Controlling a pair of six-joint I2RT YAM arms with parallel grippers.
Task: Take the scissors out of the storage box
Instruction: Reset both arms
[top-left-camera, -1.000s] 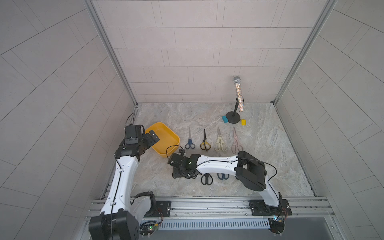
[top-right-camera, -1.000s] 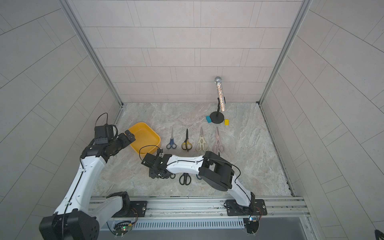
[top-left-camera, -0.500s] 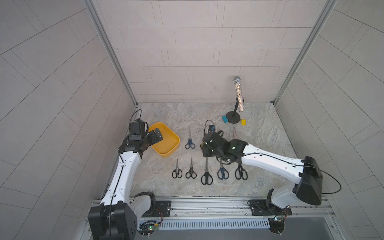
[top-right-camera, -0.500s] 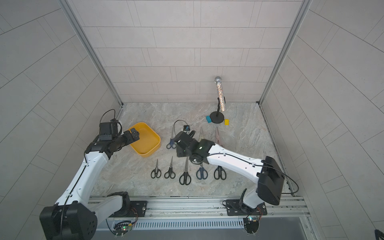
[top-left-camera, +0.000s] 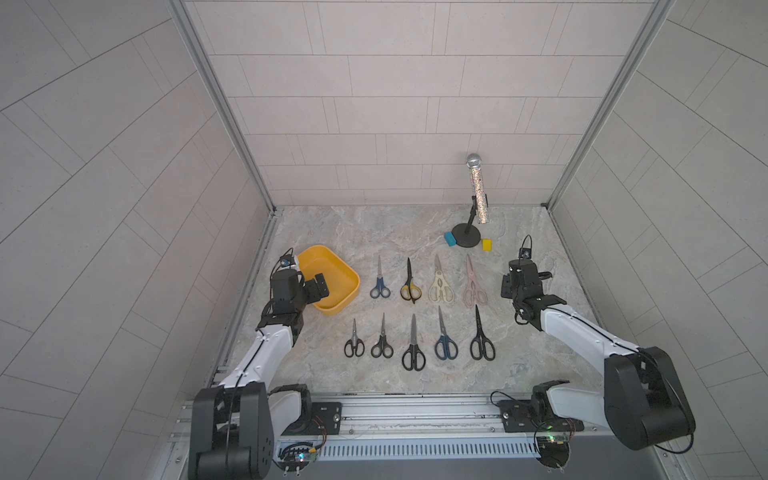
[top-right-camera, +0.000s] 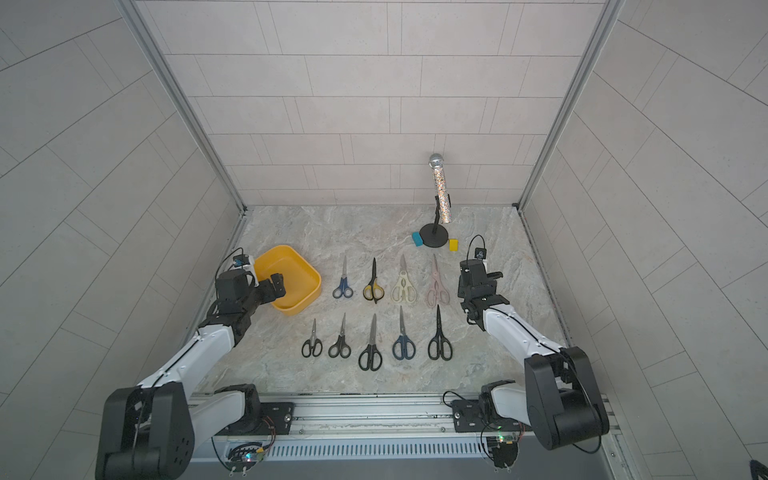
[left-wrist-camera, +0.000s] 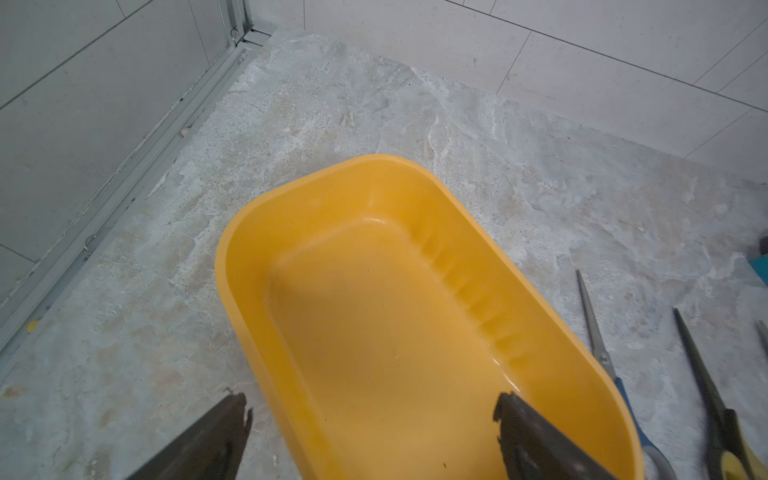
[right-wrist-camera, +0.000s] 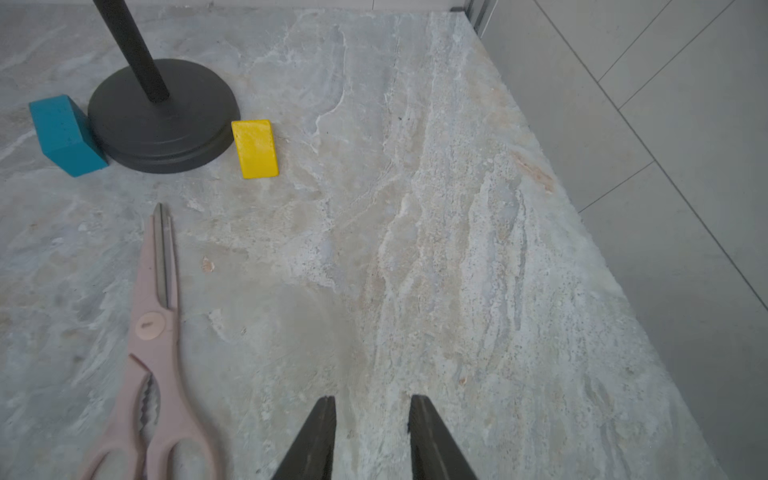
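All nine scissors (top-left-camera: 413, 338) lay flat on the table (top-left-camera: 332, 224) in two neat rows, outside the yellow storage box (top-left-camera: 344, 302) and just beside it. The left gripper (left-wrist-camera: 371, 409) was spread wide open at the box's rim, one finger over the inside and one outside, with nothing in it. The right gripper (right-wrist-camera: 372, 399) had a small gap between its fingers and held nothing. It was over bare table near the pink shears (right-wrist-camera: 153, 332). A sparkly microphone (top-left-camera: 478, 191) stood at the back.

L arm (top-left-camera: 286, 291) hides storage box (top-left-camera: 338, 272) near corner in both top views; pink shears (right-wrist-camera: 153, 328) handles & stand pole (right-wrist-camera: 132, 50) cut off at R-wrist pic edges.
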